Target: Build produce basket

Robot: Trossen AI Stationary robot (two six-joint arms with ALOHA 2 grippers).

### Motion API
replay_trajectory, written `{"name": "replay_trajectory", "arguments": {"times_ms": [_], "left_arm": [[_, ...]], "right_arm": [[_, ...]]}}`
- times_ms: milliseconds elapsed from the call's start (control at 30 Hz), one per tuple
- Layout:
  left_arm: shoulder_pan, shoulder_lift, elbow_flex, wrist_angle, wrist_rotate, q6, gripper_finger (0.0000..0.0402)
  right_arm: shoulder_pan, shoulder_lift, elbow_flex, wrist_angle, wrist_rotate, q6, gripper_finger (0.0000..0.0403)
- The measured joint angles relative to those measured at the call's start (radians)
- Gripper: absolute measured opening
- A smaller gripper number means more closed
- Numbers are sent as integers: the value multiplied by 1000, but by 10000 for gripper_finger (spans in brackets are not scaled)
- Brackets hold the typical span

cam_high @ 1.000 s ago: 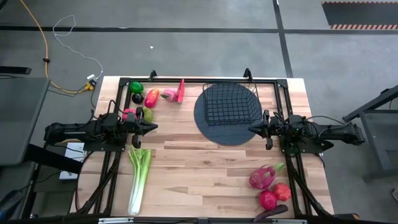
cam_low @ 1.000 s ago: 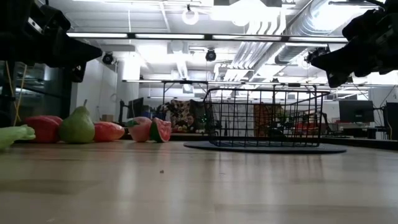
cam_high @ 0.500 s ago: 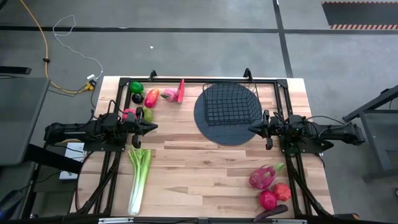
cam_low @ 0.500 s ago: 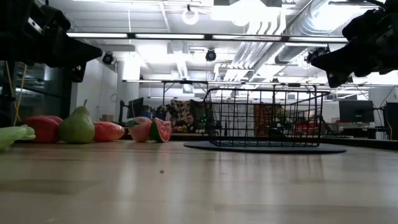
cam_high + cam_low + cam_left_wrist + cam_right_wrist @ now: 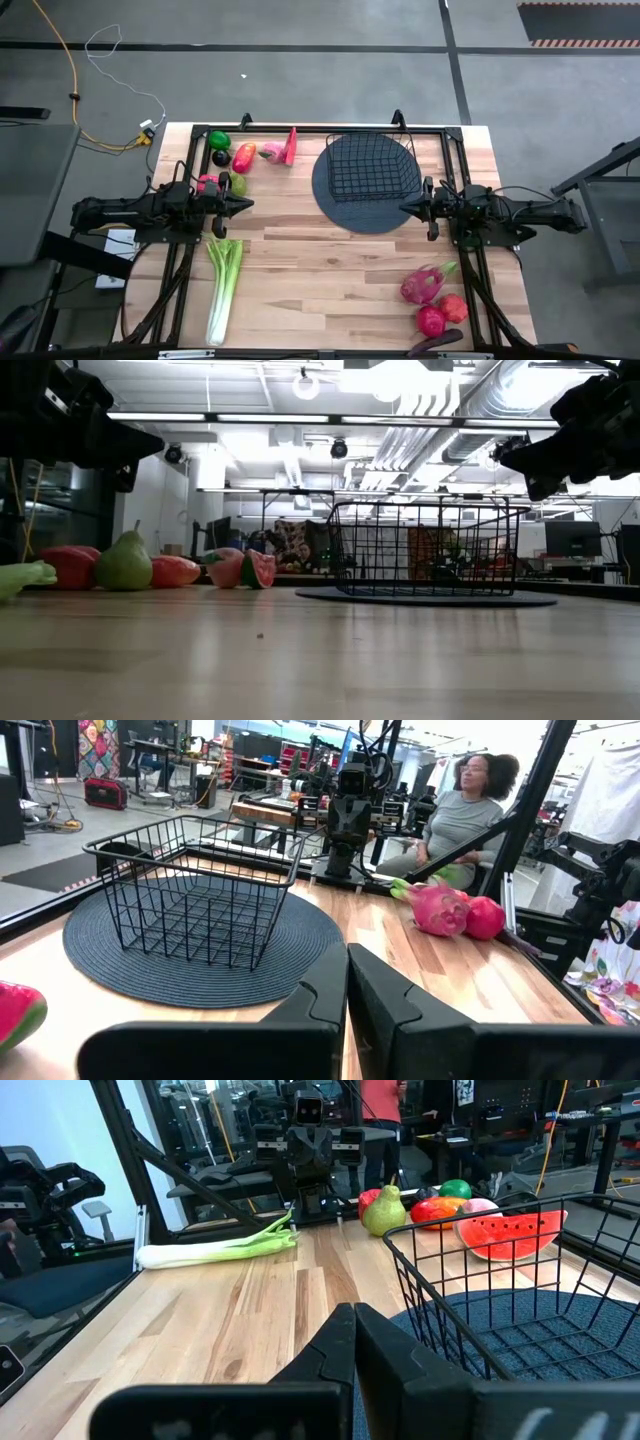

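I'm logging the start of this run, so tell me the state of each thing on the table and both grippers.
basket: upright on its round mat, empty.
celery: lying flat on the table.
dragon fruit: on the table, outside the basket.
pear: standing upright among the fruit.
watermelon slice: on the table, outside the basket.
left gripper: fingers shut, holding nothing.
right gripper: fingers shut, holding nothing, at the mat's edge.

Black grid-mesh basket [image 5: 372,165], pale green celery [image 5: 223,287], pink dragon fruit [image 5: 422,283]
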Motion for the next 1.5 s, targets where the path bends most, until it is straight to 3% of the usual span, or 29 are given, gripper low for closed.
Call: {"name": "replay_trajectory", "arguments": {"times_ms": [1300, 1400, 1500], "left_arm": [[0, 0, 0, 2, -1, 5, 1], [0, 0, 0, 46, -5, -11, 1], [0, 0, 0, 211, -8, -139, 1]], "right_arm": [[0, 0, 0, 0, 0, 0, 0], [0, 0, 0, 0, 0, 0, 0], [0, 0, 0, 0, 0, 0, 0]]}}
